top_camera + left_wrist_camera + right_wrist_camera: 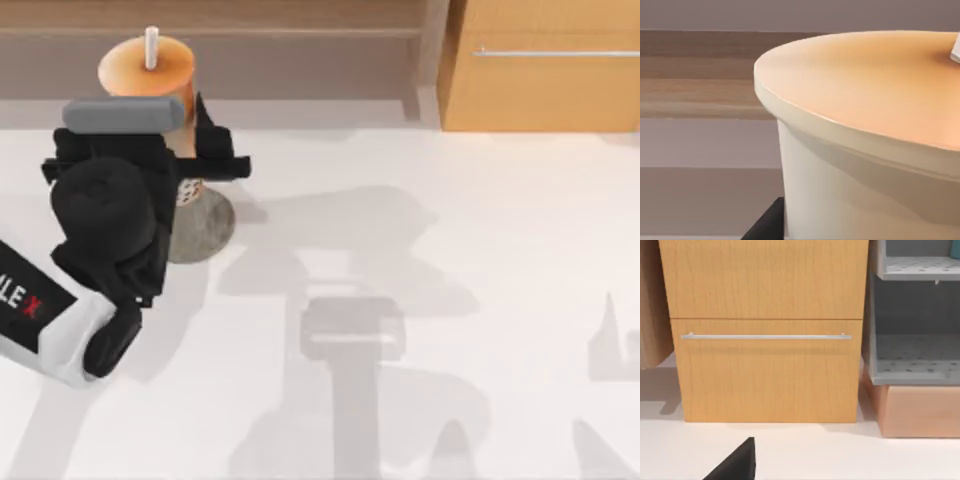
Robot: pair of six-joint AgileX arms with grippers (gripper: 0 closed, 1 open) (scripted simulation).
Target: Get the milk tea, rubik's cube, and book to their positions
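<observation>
Left claw (190, 150) at milk tea (150, 75) | above grey disc (205, 225)

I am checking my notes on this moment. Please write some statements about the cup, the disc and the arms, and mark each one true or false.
1. The milk tea stands upright at the table's far left. True.
2. The grey disc lies at the table's right side. False: it lies at the left, below the cup.
3. The left gripper is at the cup. True.
4. The cup's lid is blue. False: it is orange.
5. A wooden drawer cabinet has a metal bar handle. True.
</observation>
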